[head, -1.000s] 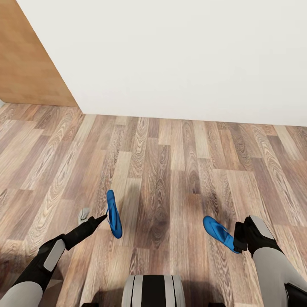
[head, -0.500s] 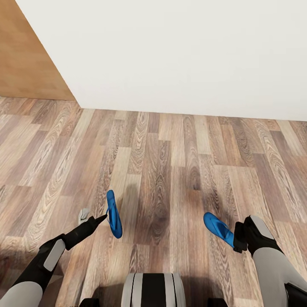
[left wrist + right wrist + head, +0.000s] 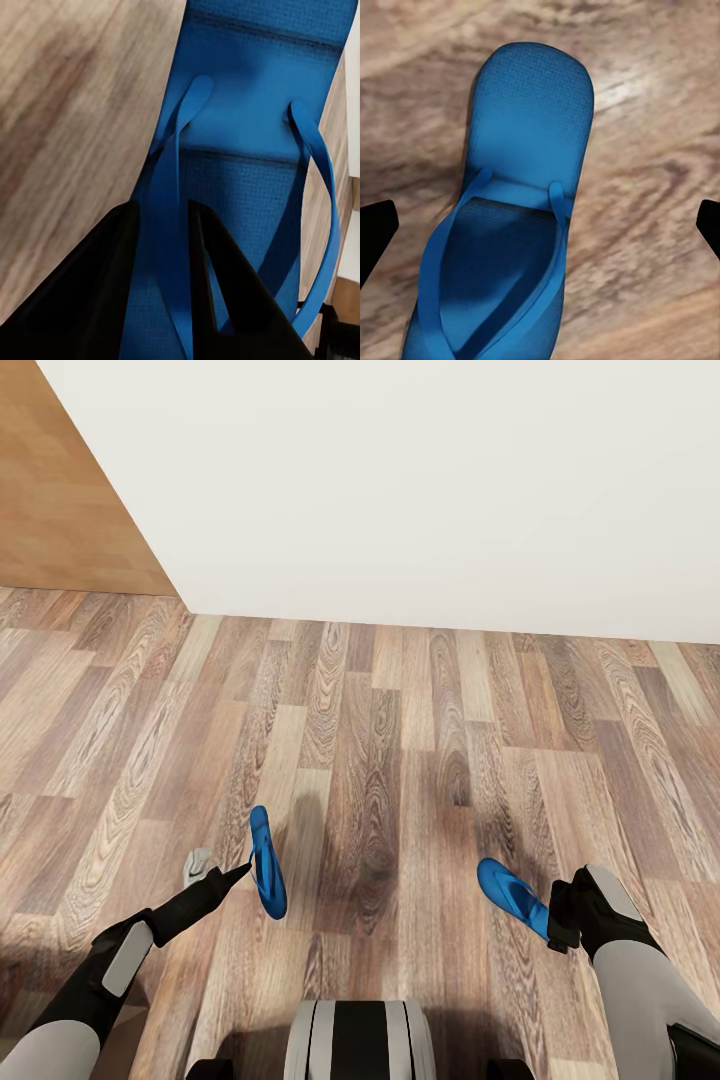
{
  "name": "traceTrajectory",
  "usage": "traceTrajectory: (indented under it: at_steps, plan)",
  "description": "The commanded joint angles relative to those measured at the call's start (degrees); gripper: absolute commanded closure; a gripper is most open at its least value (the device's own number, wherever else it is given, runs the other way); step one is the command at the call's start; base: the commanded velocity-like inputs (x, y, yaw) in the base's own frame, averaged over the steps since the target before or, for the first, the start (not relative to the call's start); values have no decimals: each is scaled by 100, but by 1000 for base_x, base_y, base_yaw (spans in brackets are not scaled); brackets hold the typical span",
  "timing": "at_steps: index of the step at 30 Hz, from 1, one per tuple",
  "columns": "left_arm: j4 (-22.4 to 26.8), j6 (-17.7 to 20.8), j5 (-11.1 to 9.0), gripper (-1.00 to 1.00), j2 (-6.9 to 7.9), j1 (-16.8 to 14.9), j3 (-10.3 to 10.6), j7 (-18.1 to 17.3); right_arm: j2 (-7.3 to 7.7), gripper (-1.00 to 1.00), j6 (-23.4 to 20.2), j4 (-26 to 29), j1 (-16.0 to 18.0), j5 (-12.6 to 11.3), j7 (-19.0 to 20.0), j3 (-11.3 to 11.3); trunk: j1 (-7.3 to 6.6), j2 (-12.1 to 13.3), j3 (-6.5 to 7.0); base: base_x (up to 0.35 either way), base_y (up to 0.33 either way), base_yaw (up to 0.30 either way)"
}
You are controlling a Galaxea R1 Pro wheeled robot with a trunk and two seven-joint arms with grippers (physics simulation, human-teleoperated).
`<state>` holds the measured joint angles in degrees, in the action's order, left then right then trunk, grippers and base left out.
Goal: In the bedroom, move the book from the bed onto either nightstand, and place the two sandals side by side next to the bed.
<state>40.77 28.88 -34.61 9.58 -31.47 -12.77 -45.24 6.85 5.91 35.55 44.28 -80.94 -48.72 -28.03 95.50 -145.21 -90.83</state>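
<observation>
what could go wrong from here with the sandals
1. The left gripper pinches just one thin strap of its sandal, which hangs edge-on above the floor; it may swing or slip out.
2. The other sandal sits at the right gripper, whose fingertips look wide apart in the right wrist view, so that sandal is not held.

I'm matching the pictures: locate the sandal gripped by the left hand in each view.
Head view: left sandal, lower left, at the left hand.
Left wrist view: across the middle, strap between the fingers.
Right wrist view: that is the other sandal.
Shared landmark: wood-plank floor.
</observation>
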Motion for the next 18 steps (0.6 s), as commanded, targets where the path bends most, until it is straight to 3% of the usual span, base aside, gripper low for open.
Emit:
traceTrajectory:
  at_steps: [1, 18]
  plan:
    - [1, 30, -18, 100, 0, -1, -8, 12, 1, -100, 59, 5, 1, -54, -6, -3, -1, -1, -3, 6, 0, 0]
    - [1, 29, -20, 100, 0, 0, -15, 11, 1, -100, 59, 5, 1, -56, -6, -2, -1, -1, -3, 40, 34, 0]
